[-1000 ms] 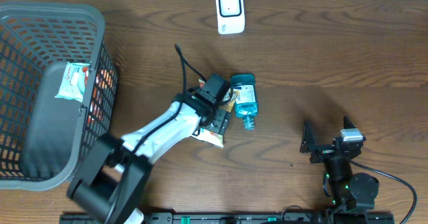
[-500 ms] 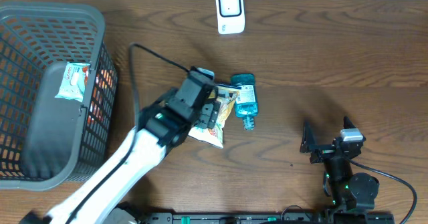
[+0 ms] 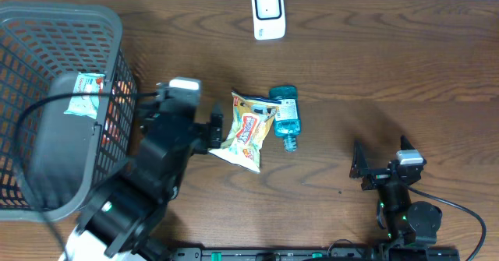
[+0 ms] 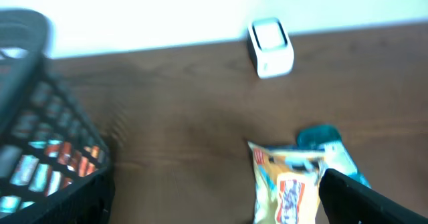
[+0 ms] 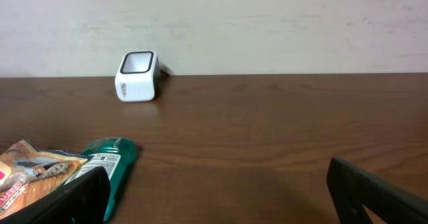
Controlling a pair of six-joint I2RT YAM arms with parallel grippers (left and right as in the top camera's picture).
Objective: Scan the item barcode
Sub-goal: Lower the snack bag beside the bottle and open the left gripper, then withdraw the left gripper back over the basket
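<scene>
So at the far left there's a dark mesh basket (image 3: 47, 113) with a small white and teal packet (image 3: 84, 93) lying on its floor, plus some orange-ish packets showing through the mesh, too blurry in the left wrist view to read. Next over, the left gripper (image 3: 216, 130) hangs just off the basket's right side, pointing toward the table's far edge. Its jaws look spread apart with nothing in them. The wrist cam catches both fingers (image 4: 364, 197), way out at the bottom corners. The snack bag, yellow with a red and white label, lies flat on the brown wooden table (image 3: 390, 58), well below the fingertips; they don't touch it. The white barcode scanner (image 3: 267, 13) stands at the table's far edge, well apart from the bag, window facing up in the overhead. Right against the bag's right edge lies a teal bottle (image 3: 285, 119) on its side, cap end toward the near edge, with a white label on it. Way over on the right, well apart from all that, the right gripper (image 3: 382, 153) sits near the front of the table, jaws wide apart and holding nothing, with both fingers (image 5: 67, 197) out at the bottom corners of its own cam.
</scene>
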